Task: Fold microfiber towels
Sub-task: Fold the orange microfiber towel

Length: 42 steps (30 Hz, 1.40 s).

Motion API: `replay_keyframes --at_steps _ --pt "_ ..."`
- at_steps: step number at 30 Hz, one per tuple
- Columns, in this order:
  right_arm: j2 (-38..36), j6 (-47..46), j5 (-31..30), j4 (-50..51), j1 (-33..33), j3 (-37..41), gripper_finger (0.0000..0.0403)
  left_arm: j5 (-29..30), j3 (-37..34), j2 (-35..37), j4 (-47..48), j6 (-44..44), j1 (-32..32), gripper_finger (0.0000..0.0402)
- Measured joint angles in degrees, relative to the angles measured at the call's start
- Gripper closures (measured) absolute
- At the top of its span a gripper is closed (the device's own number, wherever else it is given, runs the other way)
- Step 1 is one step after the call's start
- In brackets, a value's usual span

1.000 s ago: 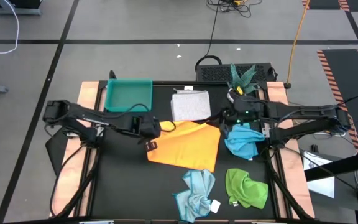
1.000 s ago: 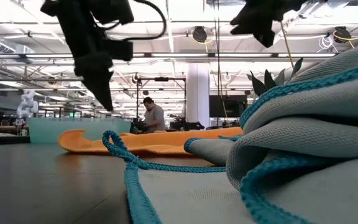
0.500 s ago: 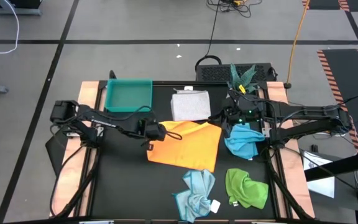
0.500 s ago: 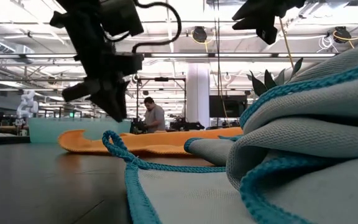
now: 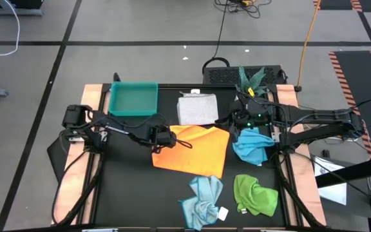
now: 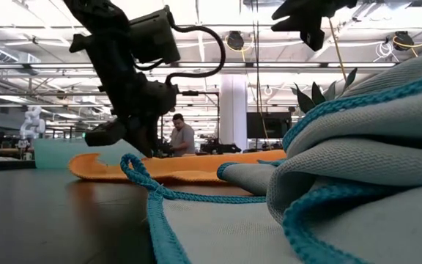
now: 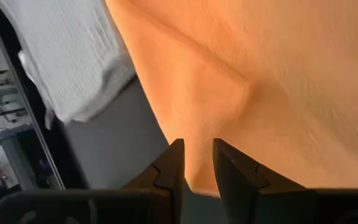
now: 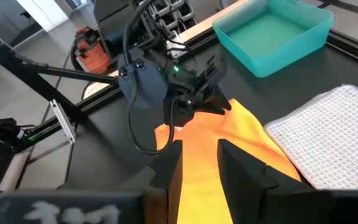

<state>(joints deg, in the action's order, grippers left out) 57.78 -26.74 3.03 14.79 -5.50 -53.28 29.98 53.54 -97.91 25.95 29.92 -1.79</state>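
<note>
The yellow-orange towel (image 5: 197,151) lies spread flat mid-table. My left gripper (image 5: 171,139) hangs slanted down at its left edge (image 7: 166,124), fingers a narrow gap apart with nothing between them. The white-grey towel (image 5: 197,108) lies folded behind it. The bright blue towel (image 5: 250,145), the green towel (image 5: 255,194) and the pale blue towel (image 5: 203,196) lie crumpled at the right and near side. My right gripper (image 5: 239,119) hovers high above the table's right part, slightly open and holding nothing. My left gripper (image 7: 197,155) comes slanting down from the table's left, its fingertips (image 7: 176,152) over the yellow-orange towel's left edge. I cannot tell whether they touch the cloth.
A rigid teal tray (image 5: 133,98) stands at the far left. A plant (image 5: 250,80) stands at the far right behind my right arm. The pale blue towel (image 6: 357,169) fills the low view's foreground. Bare black table lies near left (image 5: 127,193).
My left gripper has come down and toward the table's right, onto the yellow-orange towel's left edge, and has rolled about its own axis. The towels have not moved.
</note>
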Motion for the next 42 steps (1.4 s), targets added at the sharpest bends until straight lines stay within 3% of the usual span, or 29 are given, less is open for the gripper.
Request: replay_keyframes --at_steps 14,24,36,42 --pt "0.0 -0.75 0.04 -0.44 0.0 0.0 0.0312 -4.45 -0.05 -1.44 0.64 -0.12 1.25 0.0316" --pt "0.0 -1.08 0.22 -0.44 0.0 0.0 0.0312 0.01 -0.09 -3.06 -3.0 1.54 2.15 0.0316" --pt "0.0 -1.4 0.2 -0.44 0.0 0.0 0.0312 -0.31 -0.07 -3.06 -5.15 -1.5 3.16 0.0318" --pt "0.0 -2.61 0.15 -0.44 0.0 0.0 0.0312 -6.58 -0.07 -3.02 -3.43 -6.79 4.49 0.0391"
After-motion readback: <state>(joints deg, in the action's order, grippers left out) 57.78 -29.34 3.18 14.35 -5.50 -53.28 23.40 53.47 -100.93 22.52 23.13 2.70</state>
